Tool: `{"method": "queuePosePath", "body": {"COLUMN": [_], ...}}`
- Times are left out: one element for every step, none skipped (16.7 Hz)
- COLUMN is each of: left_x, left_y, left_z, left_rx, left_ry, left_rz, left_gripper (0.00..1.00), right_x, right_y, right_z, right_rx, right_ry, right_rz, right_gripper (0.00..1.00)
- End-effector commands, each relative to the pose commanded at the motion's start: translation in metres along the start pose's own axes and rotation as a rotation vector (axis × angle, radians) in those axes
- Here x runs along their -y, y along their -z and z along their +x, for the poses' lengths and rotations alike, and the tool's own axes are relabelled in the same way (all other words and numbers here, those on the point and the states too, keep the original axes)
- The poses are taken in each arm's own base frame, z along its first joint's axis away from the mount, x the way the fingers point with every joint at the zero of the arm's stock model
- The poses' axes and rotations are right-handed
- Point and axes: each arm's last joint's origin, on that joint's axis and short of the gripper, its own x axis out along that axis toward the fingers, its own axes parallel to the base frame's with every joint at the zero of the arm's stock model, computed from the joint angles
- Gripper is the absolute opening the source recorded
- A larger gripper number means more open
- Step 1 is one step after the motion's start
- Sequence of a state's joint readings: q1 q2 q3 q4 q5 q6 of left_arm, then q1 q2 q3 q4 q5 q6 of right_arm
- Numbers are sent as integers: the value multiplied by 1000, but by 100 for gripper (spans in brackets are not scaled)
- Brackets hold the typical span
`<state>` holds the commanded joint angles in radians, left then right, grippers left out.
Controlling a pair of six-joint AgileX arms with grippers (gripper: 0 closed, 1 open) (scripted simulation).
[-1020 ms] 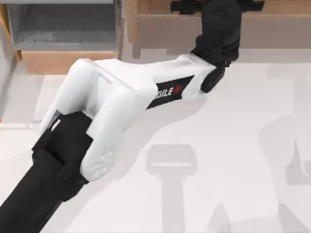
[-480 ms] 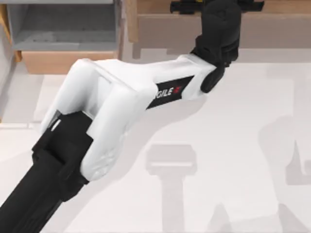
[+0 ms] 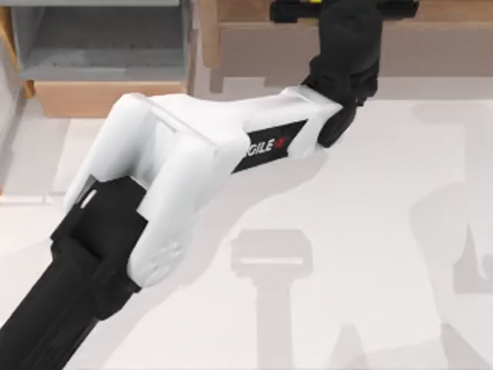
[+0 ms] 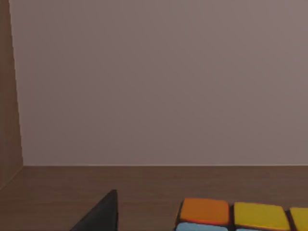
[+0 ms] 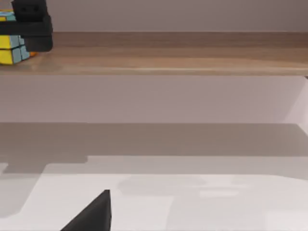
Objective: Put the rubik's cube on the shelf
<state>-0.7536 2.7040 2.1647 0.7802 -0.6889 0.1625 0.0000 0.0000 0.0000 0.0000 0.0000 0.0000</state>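
Top view, left to right: a smaller wooden box [image 3: 100,54] fills the upper left; my left arm [image 3: 177,169] runs from the lower left to the upper centre, where my left gripper [image 3: 343,9] reaches over the shelf [image 3: 431,46] at the upper edge.

The cube [image 4: 243,214] sits at the bottom right of the left wrist frame, resting on the shelf board directly in front of my gripper and below its line of sight. In the right wrist frame the cube [image 5: 12,48] lies at the upper left, with my left gripper [image 5: 31,26] hard against it (whether the fingers grip or have let go I cannot tell).

I judge a straight pull back, away from the shelf's rear wall, is what the release turns on.

My right gripper [image 5: 94,214] is parked over the table [image 5: 192,202], well apart from the cube.
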Motion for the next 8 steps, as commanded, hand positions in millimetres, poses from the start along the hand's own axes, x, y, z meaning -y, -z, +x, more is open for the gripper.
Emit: {"method": "queuePosePath", "body": {"left_x": [0,0,2,2,4,7,12,16], "left_y": [0,0,0,0,0,0,1,2], "left_z": [0,0,-2,-2,-4,-9,-17,-26], "left_rx": [0,0,0,0,2,5,10,18], "left_ry": [0,0,4,4,10,24,43,68], "left_rz": [0,0,-1,-1,0,1,3,8], "left_gripper": [100,100,100,100,100,100,100,100], "right_x": [0,0,0,0,0,0,0,0], "right_y": [0,0,0,0,0,0,0,0], "right_z": [0,0,0,0,0,0,0,0], "right_rx": [0,0,0,0,0,0,0,0], "right_ry": [0,0,0,0,0,0,0,0], "right_rz": [0,0,0,0,0,0,0,0], "right_gripper": [100,100,100,100,100,100,100,100]}}
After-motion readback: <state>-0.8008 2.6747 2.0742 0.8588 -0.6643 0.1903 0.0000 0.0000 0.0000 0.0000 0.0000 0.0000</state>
